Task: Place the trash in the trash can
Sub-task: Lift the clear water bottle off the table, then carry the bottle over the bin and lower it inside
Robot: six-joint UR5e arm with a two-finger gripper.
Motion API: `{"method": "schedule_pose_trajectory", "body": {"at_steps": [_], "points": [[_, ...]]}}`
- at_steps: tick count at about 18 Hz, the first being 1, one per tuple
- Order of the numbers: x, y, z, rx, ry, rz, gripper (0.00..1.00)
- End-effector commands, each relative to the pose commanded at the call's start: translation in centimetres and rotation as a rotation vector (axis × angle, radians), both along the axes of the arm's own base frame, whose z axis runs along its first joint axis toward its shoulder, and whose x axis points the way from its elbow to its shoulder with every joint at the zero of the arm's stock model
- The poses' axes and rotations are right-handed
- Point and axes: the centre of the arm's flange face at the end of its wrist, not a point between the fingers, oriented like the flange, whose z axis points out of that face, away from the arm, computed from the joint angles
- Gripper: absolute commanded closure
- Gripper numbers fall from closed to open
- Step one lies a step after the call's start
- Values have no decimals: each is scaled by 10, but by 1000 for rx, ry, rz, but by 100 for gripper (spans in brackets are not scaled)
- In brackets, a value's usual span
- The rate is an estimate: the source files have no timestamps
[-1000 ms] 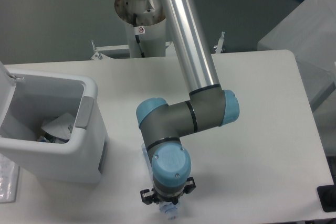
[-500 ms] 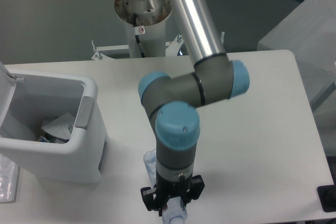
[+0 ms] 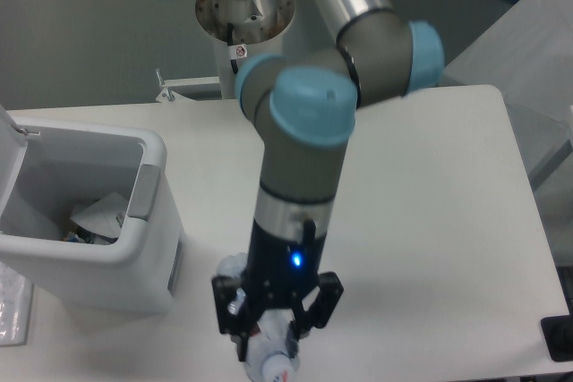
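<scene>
The gripper is pinching the bottle and hanging with it above the tabletop's near edge, presumably so it clears the wall of the trash can by the left edge.

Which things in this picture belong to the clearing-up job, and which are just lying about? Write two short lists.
Part of the job:
- bottle, clamped in the gripper and lifted off the table
- trash can, lid open
- wrapper, already inside the trash can

Just lying about:
- clear plastic bag at the left edge
- dark object at the right edge
</scene>
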Motion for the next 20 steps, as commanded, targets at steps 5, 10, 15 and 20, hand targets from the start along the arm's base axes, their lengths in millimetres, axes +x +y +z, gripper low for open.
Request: {"method": "schedule_pose_trajectory", "body": {"at_steps": [5,10,15,20], "points": [[20,-18,52,133,-12,-72,40],[50,-30,87,217,-31,-139,40],[79,-32,97,230,-33,-176,40],[111,-43,97,229,-49,-213,40]]}}
